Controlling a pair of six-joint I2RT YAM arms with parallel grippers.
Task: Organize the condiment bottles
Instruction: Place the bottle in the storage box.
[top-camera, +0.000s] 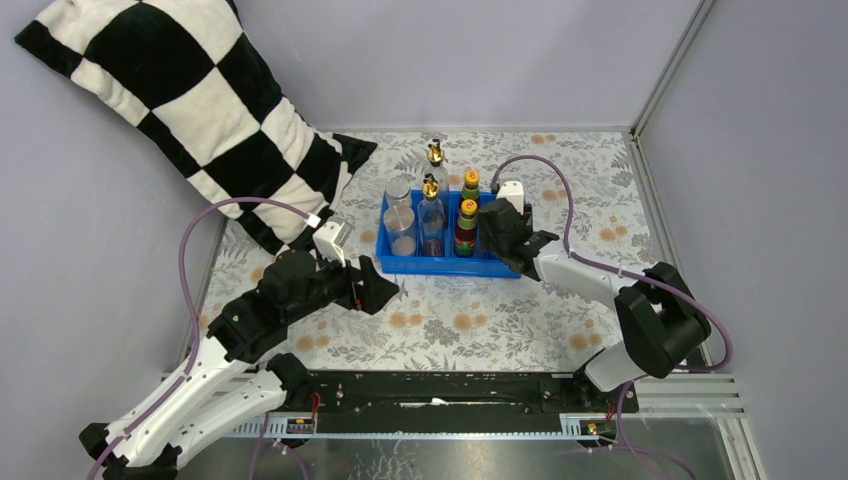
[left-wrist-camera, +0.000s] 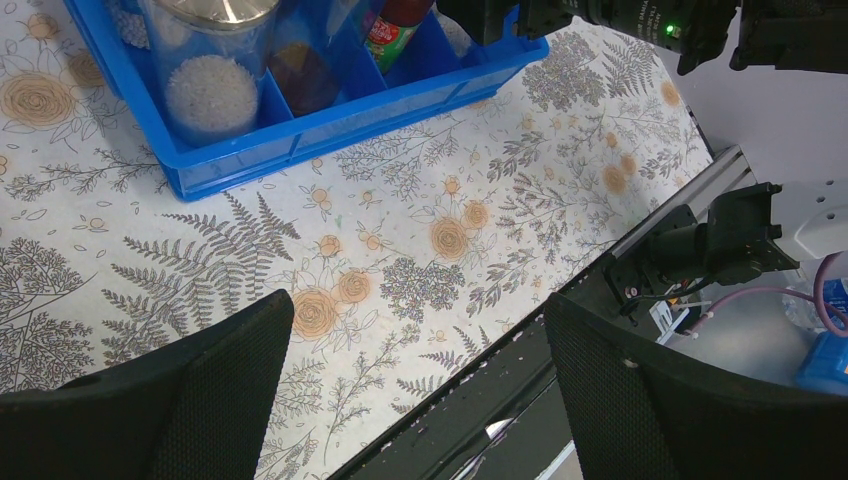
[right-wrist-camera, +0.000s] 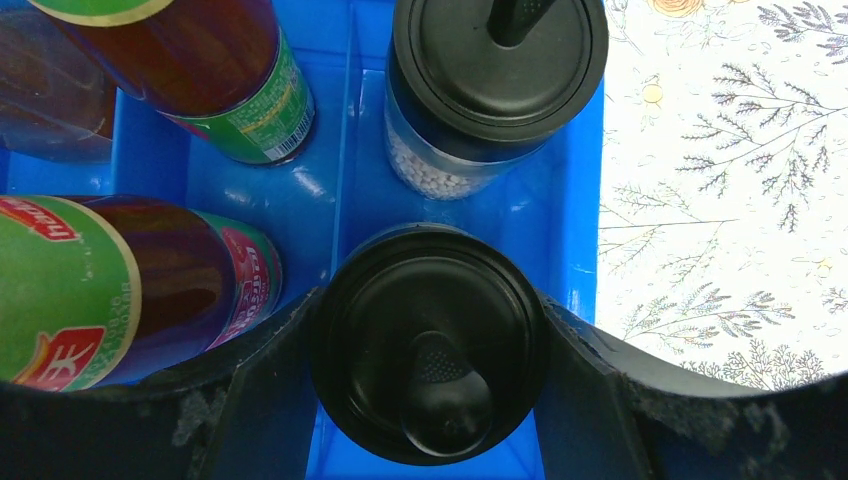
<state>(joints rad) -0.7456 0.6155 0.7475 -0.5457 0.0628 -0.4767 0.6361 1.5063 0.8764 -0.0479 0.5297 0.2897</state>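
The blue tray (top-camera: 440, 268) holds two silver-lidded jars (top-camera: 401, 222) in its left compartments. Beside them stand two clear gold-spouted bottles (top-camera: 431, 200), then two dark orange-capped bottles (top-camera: 467, 215). My right gripper (top-camera: 497, 232) is over the tray's right end. In the right wrist view it (right-wrist-camera: 430, 340) is shut on a black-capped shaker (right-wrist-camera: 430, 300) standing in the near right compartment. The second shaker (right-wrist-camera: 495, 80) stands just behind it. My left gripper (top-camera: 385, 285) is open and empty over the table, left front of the tray; it also shows in the left wrist view (left-wrist-camera: 415, 370).
A black-and-white checked pillow (top-camera: 180, 110) leans at the back left. The flowered cloth (top-camera: 470, 320) covers the table in front of the tray. A black metal rail (top-camera: 450, 390) runs along the near edge. Grey walls close in the sides and back.
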